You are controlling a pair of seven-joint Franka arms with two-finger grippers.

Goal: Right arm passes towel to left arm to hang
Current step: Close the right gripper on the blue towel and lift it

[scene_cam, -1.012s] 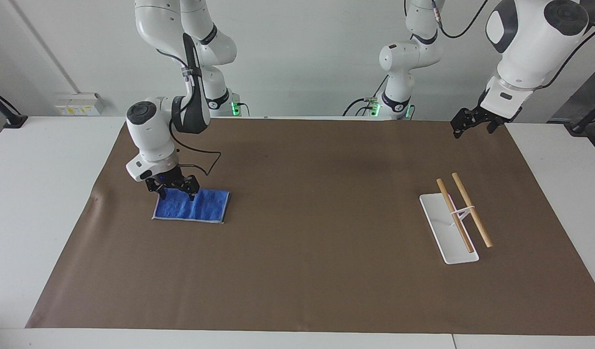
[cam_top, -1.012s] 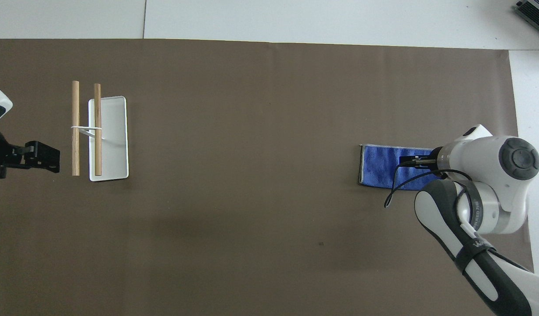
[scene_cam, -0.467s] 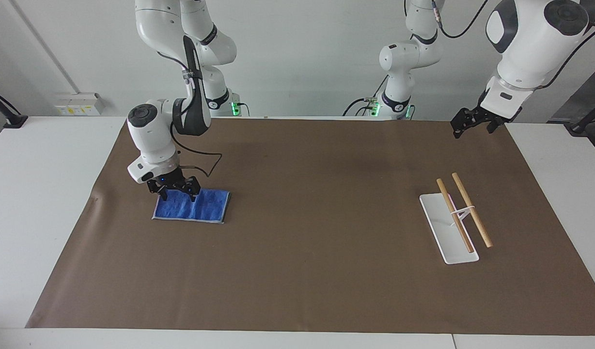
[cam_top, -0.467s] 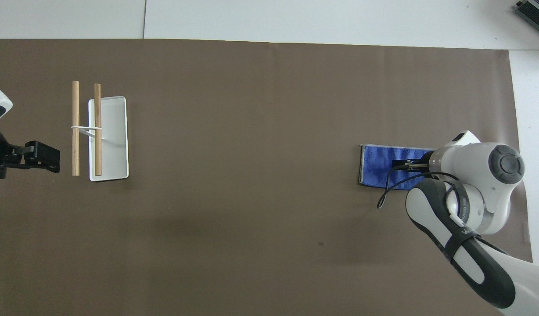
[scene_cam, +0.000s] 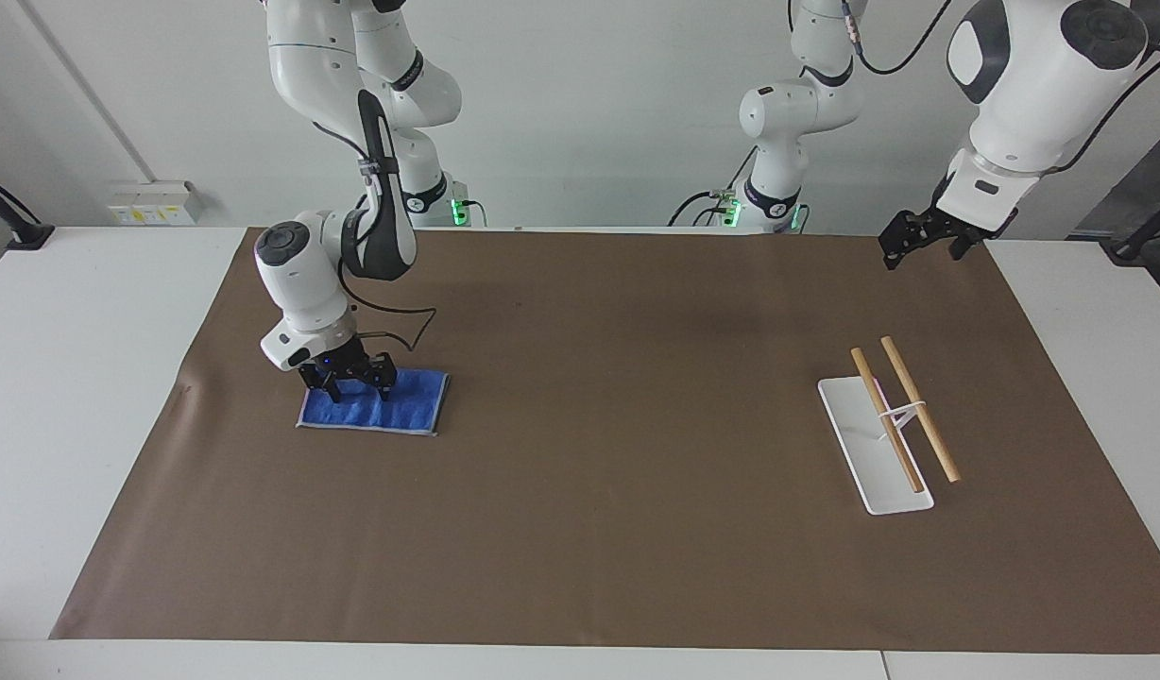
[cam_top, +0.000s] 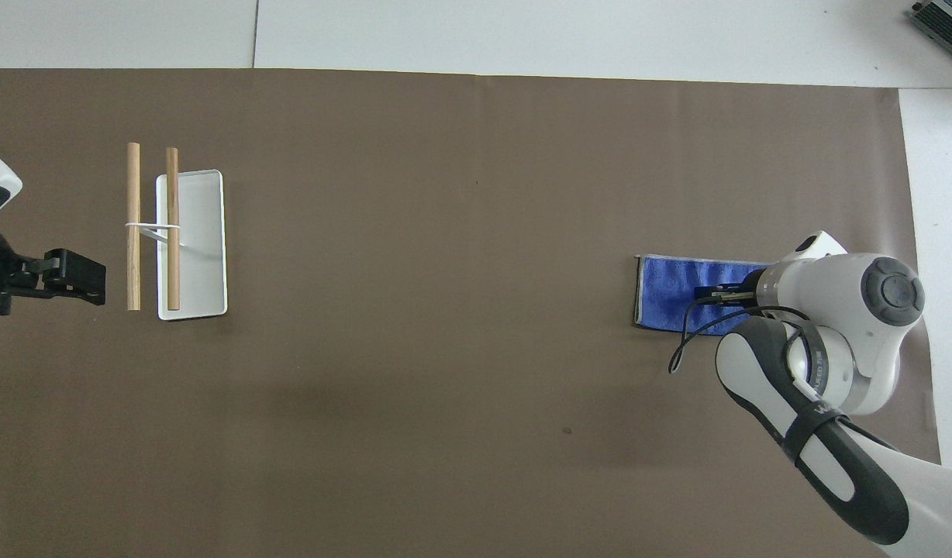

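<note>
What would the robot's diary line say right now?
right hand: down on towel, fingers apart | left hand: open, waiting over mat | rack: bare

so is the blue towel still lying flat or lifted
Flat: the blue towel lies spread on the brown mat, the right gripper down on it.

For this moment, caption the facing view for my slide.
Right gripper down on the blue towel; left gripper waits, raised, near the rack.

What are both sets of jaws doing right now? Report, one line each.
Left gripper: open, empty, waiting in the air near the rack.
Right gripper: open, down on the towel, nothing lifted.
</note>
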